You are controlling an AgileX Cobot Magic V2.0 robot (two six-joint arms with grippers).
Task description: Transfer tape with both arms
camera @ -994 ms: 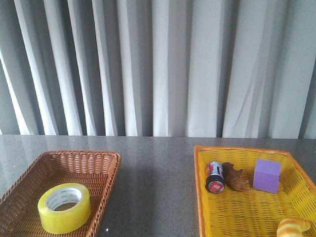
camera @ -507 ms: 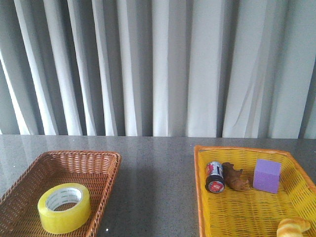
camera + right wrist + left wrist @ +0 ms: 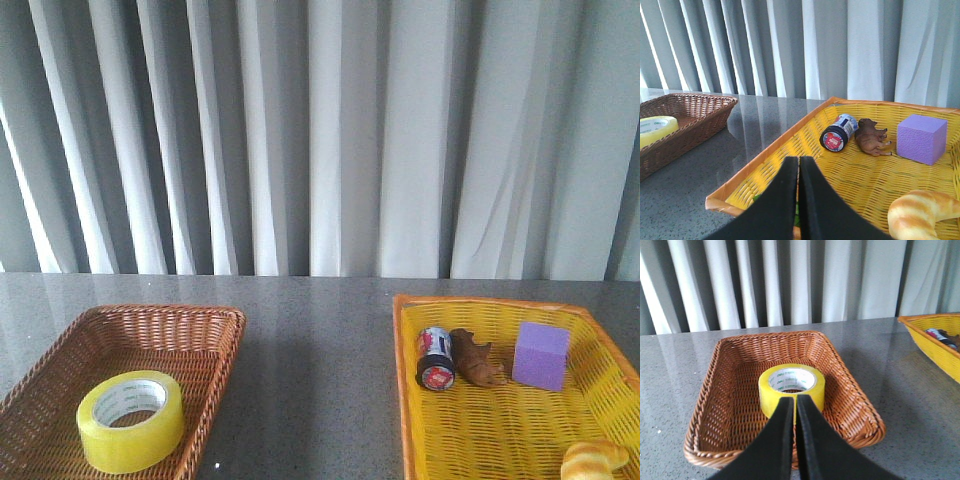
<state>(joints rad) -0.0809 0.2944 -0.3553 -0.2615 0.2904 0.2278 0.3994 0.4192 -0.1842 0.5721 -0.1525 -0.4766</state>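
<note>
The tape (image 3: 130, 421) lies flat in the brown basket (image 3: 215, 345) at left — both arms' fingers (image 3: 782, 440) (image 3: 812, 200) pressed narrow, holding nothing.

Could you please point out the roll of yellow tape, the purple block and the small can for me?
yellow tape (image 3: 131, 421), front view, on its outer yellow wall.
purple block (image 3: 540, 356), front view, on its front face.
small can (image 3: 838, 132), right wrist view, on its side, lying in the yellow basket.

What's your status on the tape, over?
Left hand shut, empty, short of tape. Right hand shut, empty, over yellow basket. Tape flat in brown basket. Nothing blocking.
</note>
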